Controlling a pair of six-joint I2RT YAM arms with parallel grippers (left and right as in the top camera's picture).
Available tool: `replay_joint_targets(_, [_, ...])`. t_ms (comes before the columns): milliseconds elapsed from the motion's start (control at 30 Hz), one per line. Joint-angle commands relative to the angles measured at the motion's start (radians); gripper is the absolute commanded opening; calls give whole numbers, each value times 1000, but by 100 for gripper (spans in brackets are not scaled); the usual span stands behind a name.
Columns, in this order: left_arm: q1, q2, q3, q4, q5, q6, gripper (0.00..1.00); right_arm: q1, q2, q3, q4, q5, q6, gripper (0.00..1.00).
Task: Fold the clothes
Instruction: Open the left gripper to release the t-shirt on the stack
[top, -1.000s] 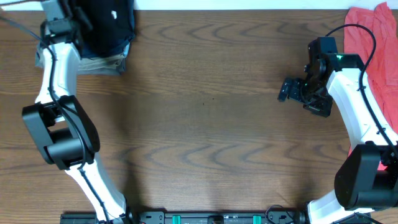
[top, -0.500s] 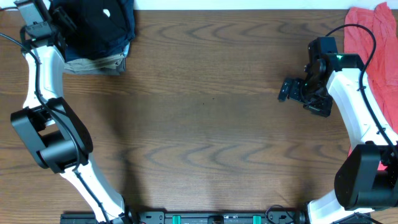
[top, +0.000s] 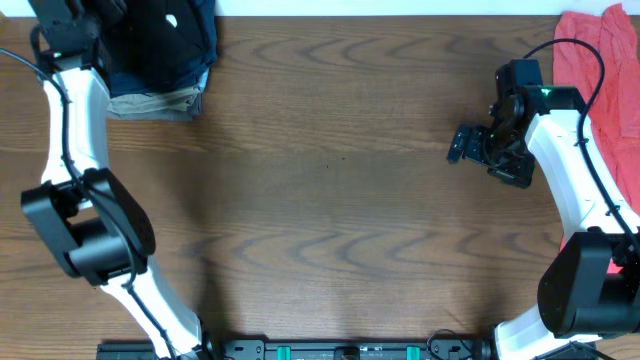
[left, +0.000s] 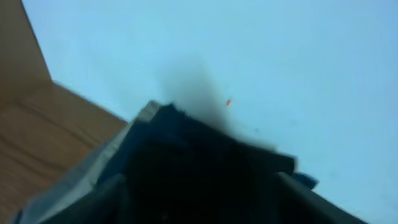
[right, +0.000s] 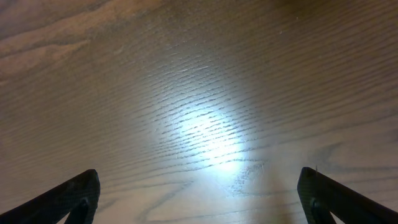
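A folded black T-shirt (top: 160, 45) with a small white logo lies on top of a stack of folded clothes (top: 160, 100) at the table's far left corner. My left gripper (top: 108, 10) is at the shirt's far left edge. In the left wrist view its fingers (left: 199, 193) are partly open with the black fabric (left: 205, 155) beyond them, not pinched. My right gripper (top: 468, 143) hovers open and empty over bare wood, and its two fingertips (right: 199, 193) are far apart in the right wrist view. A red garment (top: 605, 60) lies at the far right corner.
The folded stack under the black shirt shows blue denim and a beige layer at its front edge. The wooden table (top: 330, 190) spans the view. A pale surface (left: 280, 56) lies beyond the table's far edge. The red garment lies partly under the right arm.
My left arm has moved up. The shirt stays on the stack. The right arm has not moved.
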Motion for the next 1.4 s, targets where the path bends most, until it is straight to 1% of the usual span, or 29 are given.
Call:
replay_joint_targets(0, [4,105,13,-6,-9,19,77,0,-8,5,-1,6,-10,99])
replay_joint_targets(133, [5,182,13,-65,-9,48,83,0,-8,5,0,6,-10,99])
replay_joint_targets(200, [8,208,13,-97,-9,49,89,0,-8,5,0,6,-10,99])
replay_joint_targets(333, [16,195,13,-132,-4,68,89,0,-8,5,0,6,-10,99])
replay_joint_targets(400, [16,160,13,-135,-3,70,88,0,-8,5,0,6,-10,99])
replay_joint_targets(533, [13,34,13,-135,0,69,89,0,-8,5,-1,6,-10,99])
replay_joint_targets(633, [7,-80,13,-145,0,69,95,0,-8,5,0,6,-10,99])
replay_joint_targets(800, [0,-275,13,-233,4,57,99,0,-8,5,-1,6,-10,99])
replay_joint_targets(933, [0,-419,13,-378,116,54,98,0,-8,5,-1,6,-10,99])
replay_joint_targets(1133, [0,-615,13,-743,244,54,98,0,-8,5,0,6,-10,99])
replay_joint_targets(1333, [0,-734,13,-1166,261,55,98,0,-8,5,0,6,-10,99])
replay_joint_targets(1367, [0,-744,12,-1216,261,55,98,0,-8,5,-1,6,-10,99])
